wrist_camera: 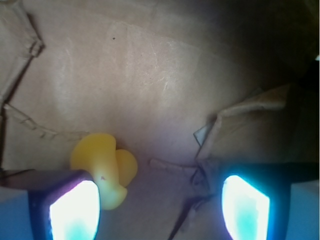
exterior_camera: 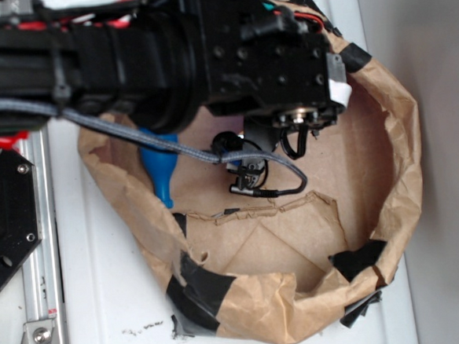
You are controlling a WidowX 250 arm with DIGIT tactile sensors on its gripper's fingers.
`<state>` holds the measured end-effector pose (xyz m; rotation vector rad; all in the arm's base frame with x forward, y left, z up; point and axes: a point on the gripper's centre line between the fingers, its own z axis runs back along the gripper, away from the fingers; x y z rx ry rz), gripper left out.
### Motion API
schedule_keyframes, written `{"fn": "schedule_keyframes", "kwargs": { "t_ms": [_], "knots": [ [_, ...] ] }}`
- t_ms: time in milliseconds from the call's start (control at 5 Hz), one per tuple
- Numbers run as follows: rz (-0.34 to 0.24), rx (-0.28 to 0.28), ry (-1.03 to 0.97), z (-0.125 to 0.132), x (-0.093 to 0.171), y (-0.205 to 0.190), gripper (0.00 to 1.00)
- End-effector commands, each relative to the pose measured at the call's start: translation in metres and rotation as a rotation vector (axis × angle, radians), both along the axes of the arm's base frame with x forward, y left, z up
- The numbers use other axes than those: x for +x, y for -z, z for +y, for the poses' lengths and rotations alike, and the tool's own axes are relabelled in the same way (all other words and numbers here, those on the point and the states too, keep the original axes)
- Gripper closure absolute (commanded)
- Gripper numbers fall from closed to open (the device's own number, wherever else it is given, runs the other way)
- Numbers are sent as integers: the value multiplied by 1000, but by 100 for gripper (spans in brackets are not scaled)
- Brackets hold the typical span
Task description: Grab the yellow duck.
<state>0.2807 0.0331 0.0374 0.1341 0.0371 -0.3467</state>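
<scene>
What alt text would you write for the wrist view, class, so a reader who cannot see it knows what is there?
A small, rounded, bright yellow plastic duck lies on creased brown paper, just by the left finger of the open end effector. The two fingers glow pale blue-white at the bottom edge, and nothing is between them.

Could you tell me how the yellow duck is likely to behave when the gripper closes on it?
The yellow duck looks smooth and rounded, so it may slip or squirt sideways between the fingers. It seems small and probably light, so a nudge could shove it across the brown paper. It sits beside one finger, off-centre, so pushing seems likelier than pinching.
</scene>
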Motion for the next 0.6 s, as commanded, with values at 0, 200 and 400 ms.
{"fn": "schedule_keyframes", "kwargs": {
  "t_ms": [0, 200, 400],
  "knots": [
    [0, 13, -22, 10, -1, 1, 0],
    [66, -53, -11, 9, 3, 26, 0],
    [63, -74, 36, 2, 9, 28, 0]
  ]
}}
